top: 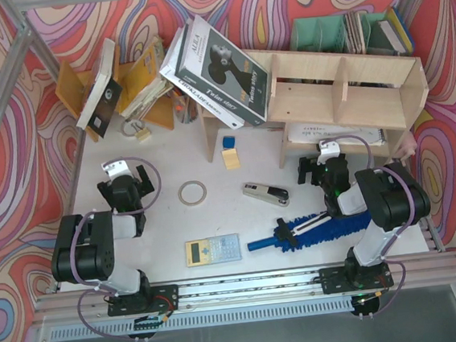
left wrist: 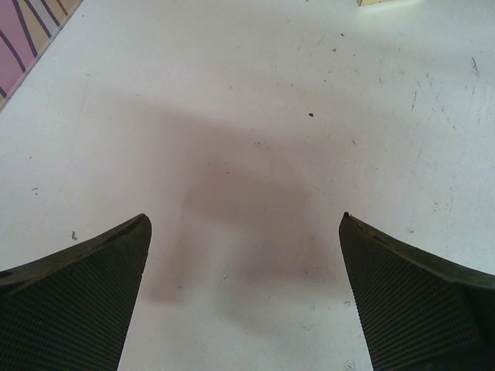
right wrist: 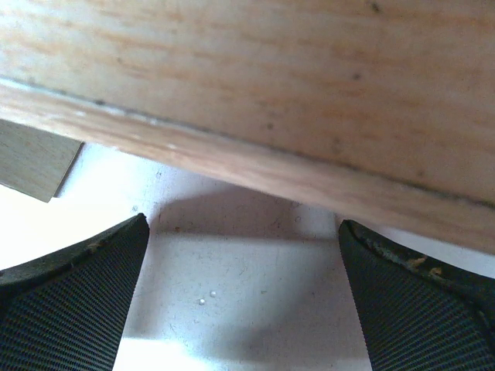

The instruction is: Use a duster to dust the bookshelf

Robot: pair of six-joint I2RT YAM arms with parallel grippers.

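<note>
The pale plywood bookshelf (top: 341,87) stands at the back right on legs, with books leaning on its left end. Its lower board (right wrist: 255,100) fills the top of the right wrist view. The blue fluffy duster (top: 302,231) lies flat on the table at the front right, handle pointing left. My right gripper (top: 318,168) is open and empty, just in front of the shelf and beyond the duster; its jaws (right wrist: 244,255) stand wide apart over bare table. My left gripper (top: 122,179) is open and empty at the left; only white table shows between its fingers (left wrist: 244,255).
A stapler (top: 265,192), a tape ring (top: 191,192) and a calculator (top: 213,249) lie mid-table. An orange-yellow book rack (top: 115,89) with books stands back left, a green file organiser (top: 336,33) behind the shelf. A blue cube (top: 228,142) and a yellow block (top: 231,158) sit by the shelf leg.
</note>
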